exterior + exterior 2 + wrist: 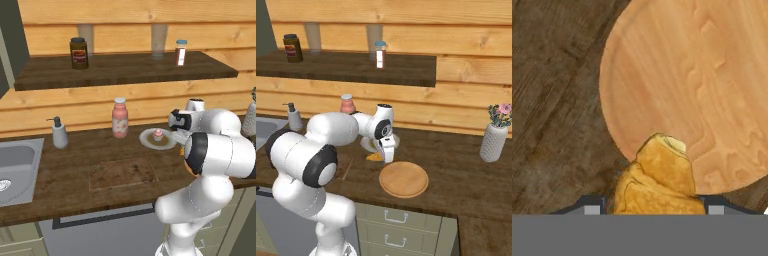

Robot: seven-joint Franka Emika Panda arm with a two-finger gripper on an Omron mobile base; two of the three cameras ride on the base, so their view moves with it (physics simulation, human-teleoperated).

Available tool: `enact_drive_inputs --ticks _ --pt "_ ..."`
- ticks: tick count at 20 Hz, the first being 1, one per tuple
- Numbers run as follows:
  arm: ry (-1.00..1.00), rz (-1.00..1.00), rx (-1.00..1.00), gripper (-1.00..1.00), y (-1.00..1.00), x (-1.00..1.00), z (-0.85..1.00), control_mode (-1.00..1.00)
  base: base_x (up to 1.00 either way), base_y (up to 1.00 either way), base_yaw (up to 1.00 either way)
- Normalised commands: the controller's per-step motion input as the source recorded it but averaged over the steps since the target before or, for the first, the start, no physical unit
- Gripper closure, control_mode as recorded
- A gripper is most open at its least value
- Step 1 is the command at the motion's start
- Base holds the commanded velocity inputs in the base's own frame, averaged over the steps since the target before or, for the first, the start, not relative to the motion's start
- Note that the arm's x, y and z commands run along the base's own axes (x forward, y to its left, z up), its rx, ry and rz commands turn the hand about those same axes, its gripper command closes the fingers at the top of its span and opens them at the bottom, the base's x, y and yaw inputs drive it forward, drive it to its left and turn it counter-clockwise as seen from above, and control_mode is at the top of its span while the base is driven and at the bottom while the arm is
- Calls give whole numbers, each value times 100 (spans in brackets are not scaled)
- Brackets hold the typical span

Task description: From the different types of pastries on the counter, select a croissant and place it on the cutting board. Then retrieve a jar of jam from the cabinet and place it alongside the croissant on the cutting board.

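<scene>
Hand view shows us the two-finger gripper (654,210) pinching the small golden-orange croissant (659,180), its long axis running out between the jaws, beside the round light-tan wooden plate (404,179); the dark scratched rectangular cutting board (122,173) lies well apart, toward the sink side.

Dark brown wood-plank table (70,180) carries flat rectangular dark wooden cutting board (122,173) at centre. Steel sink (17,167) set into table at left end, white soap dispenser (59,133) just beside it. Pink bottle (119,118) behind board. Small plate (148,140) with pink-frosted cupcake (158,134) right of bottle. Round light-tan wooden plate (404,179) near front edge; golden croissant (657,182) between gripper (649,210) fingers, overlapping plate rim. Dark wall shelf (125,70) above holds brown labelled jar (79,53) left, small shaker (180,52) right.
</scene>
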Motion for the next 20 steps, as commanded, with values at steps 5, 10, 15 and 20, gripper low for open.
enact_drive_inputs --ticks 5,10,15,20 --pt "2 36 0 100 84 11 0 -100 0 0 0" --pt "1 32 0 100 75 4 0 -100 0 0 0" --pt "1 25 0 100 72 1 0 -100 0 0 0" --pt "2 22 0 100 65 2 0 -100 0 0 0"
